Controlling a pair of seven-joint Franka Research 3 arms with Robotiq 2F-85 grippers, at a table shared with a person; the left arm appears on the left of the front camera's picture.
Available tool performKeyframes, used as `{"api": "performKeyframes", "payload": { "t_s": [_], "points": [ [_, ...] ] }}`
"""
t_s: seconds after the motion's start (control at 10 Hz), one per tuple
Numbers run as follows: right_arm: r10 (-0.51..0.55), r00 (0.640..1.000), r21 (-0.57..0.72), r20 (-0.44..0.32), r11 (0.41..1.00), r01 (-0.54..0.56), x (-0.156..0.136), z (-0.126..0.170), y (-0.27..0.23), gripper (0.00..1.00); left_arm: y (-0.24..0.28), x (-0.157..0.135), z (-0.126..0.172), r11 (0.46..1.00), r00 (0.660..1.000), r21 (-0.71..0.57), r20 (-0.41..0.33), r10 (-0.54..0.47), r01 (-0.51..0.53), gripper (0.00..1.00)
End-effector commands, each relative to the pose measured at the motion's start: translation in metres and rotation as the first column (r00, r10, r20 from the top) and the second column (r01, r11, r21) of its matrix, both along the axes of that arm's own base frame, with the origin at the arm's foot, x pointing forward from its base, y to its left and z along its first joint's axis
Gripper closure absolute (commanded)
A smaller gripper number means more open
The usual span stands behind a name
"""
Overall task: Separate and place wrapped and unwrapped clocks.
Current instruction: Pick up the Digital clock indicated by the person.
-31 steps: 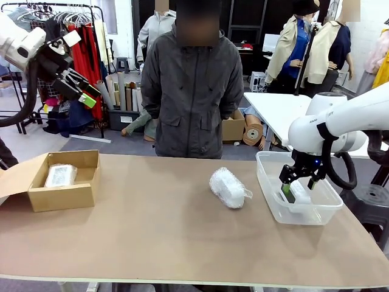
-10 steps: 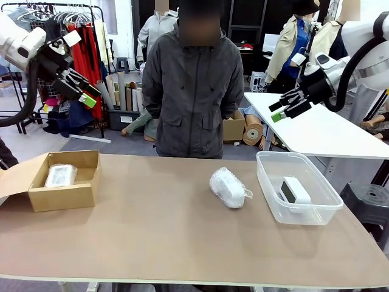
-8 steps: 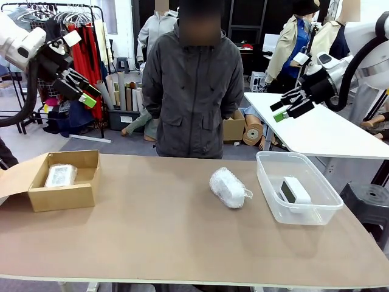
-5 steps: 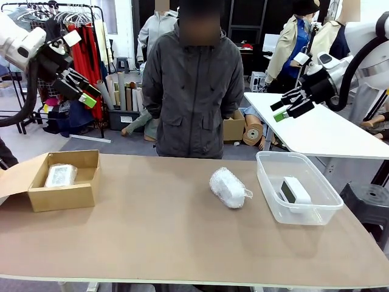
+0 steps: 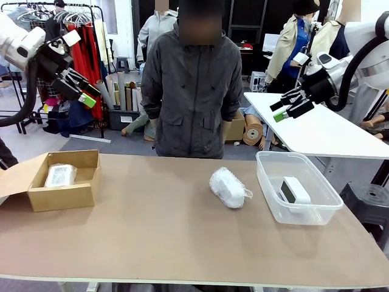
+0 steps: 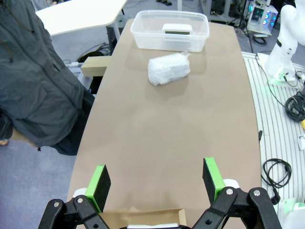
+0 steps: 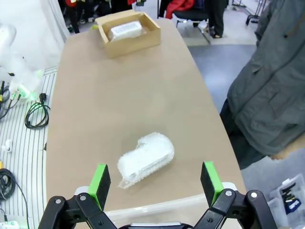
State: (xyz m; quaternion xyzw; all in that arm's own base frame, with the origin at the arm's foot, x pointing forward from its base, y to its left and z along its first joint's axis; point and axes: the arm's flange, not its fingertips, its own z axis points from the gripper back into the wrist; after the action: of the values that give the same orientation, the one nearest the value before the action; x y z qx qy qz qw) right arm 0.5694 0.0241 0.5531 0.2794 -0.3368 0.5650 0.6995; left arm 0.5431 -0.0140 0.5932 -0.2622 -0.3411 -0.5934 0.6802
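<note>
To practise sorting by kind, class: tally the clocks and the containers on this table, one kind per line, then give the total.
Wrapped clocks: 2 (boxed wrapped clock, loose wrapped clock)
Bare clock: 1
Cardboard box: 1
Clear tub: 1
Total: 5

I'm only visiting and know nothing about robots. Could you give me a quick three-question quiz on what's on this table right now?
1. True or false: the cardboard box holds a wrapped lump.
2. Pick one: the bare white clock lies A) in a gripper, B) in the clear tub, C) in the cardboard box.
3. Fill the gap: the left gripper and the right gripper both stand ____ and hold nothing.

Key: 1 true; 2 B; 3 open.
</note>
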Motion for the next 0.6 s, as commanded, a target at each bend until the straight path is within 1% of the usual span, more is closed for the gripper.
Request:
{"api": "performKeyframes", "payload": {
  "t_s": [0.0,0.5],
  "points": [
    [0.007,1.000,0.000,0.001,1.000,-0.007,-0.0005,0.0008,0.0002,0.00,0.0004,-0.0023,-0.0001,1.000,1.000,0.000,0.006,-0.010,0.010,0.00],
    [0.007,1.000,0.000,0.001,1.000,-0.007,-0.0005,0.0008,0.0002,0.00,0.0004,-0.0023,-0.0001,1.000,1.000,0.000,0.006,-0.010,0.010,0.00]
  ]
}}
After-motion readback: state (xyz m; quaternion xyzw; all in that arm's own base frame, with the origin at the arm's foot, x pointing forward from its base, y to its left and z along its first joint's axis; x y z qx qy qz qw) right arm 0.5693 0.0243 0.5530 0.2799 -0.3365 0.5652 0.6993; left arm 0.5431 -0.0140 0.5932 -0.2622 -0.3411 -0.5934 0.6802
